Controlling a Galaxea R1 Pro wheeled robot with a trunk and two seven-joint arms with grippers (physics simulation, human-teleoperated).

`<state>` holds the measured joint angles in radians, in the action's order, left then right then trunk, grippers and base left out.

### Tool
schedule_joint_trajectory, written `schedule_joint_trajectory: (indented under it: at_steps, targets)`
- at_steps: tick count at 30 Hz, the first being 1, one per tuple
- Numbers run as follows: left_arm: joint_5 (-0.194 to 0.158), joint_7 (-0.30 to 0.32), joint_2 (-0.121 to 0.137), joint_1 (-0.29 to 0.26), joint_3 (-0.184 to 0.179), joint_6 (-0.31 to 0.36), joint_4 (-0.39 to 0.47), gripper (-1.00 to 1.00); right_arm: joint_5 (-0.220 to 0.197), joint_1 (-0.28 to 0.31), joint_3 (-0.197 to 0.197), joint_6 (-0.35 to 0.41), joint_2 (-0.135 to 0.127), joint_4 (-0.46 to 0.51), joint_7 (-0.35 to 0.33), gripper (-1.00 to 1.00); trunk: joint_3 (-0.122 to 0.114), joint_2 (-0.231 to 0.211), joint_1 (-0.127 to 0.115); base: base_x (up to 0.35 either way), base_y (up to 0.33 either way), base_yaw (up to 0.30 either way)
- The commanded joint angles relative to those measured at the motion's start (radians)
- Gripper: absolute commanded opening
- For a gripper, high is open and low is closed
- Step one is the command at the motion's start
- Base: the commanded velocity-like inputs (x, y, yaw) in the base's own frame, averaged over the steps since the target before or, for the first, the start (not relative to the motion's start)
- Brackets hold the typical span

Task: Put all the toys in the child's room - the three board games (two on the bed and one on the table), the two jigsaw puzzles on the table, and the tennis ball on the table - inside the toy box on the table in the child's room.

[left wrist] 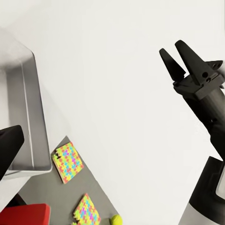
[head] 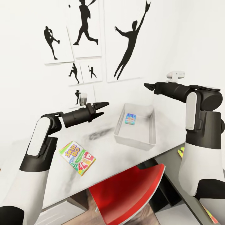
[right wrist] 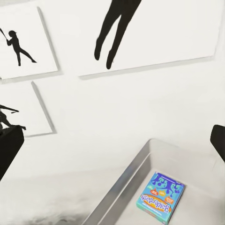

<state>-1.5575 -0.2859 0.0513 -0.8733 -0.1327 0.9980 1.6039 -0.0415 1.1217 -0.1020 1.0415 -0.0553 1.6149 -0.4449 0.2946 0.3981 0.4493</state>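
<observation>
On the pale grey-white worktop (head: 125, 153), a shallow rectangular pale grey toy box (head: 136, 137) with sloping sides is seen, and a small blue board game box (head: 130, 118) lies flat on its floor, towards the wall-side end. The same blue box (right wrist: 160, 198) is shown by the right wrist view, resting near one inner wall of the bin (right wrist: 122, 192). A flat green, yellow and red SKIP-BO box (head: 77, 157) is laid on the worktop nearer the front edge, well apart from the bin. The left pincer (head: 101, 108) is held in the air above the worktop, between the SKIP-BO box and the bin, with its fingers wide open and nothing between them. The right pincer (head: 149, 86) is held higher, above the far right part of the bin, touching nothing; in the left wrist view (left wrist: 177, 57) its fingers are seen spread and empty. On a lower dark grey surface (left wrist: 101, 197) beside the bin, two flat jigsaw puzzle boxes patterned with small yellow, pink, blue and green pieces (left wrist: 69, 161) (left wrist: 87, 210) are seen, and a small yellow-green tennis ball (left wrist: 115, 219) lies just beside the second. A red chair (head: 125, 190) is tucked below the worktop's front edge. Black baseball-player silhouette prints (head: 128, 40) are hung on the white wall.
</observation>
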Motion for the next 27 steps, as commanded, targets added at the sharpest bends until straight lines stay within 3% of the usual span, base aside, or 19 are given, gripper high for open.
schedule_joint_trajectory:
  at_steps: [1, 18, 27]
  targets:
    - [-0.01, -0.01, 0.0, -0.001, -0.001, 0.0, 0.001, 1.0, -0.004, 0.001, -0.001, 0.006, 0.0, 0.0, 0.0, 1.0, 0.0, 0.002, 0.001, -0.002, 0.0, 0.0]
    - [-0.01, -0.01, 0.001, -0.001, -0.001, 0.0, 0.0, 1.0, -0.004, 0.001, -0.002, 0.006, 0.001, 0.0, 0.0, 1.0, -0.028, 0.002, 0.001, -0.005, 0.0, 0.0]
    - [-0.011, -0.008, 0.0, -0.001, -0.002, 0.001, 0.0, 1.0, -0.004, 0.001, -0.002, 0.006, 0.0, 0.0, 0.0, 1.0, -0.042, 0.002, 0.001, -0.126, 0.0, 0.0]
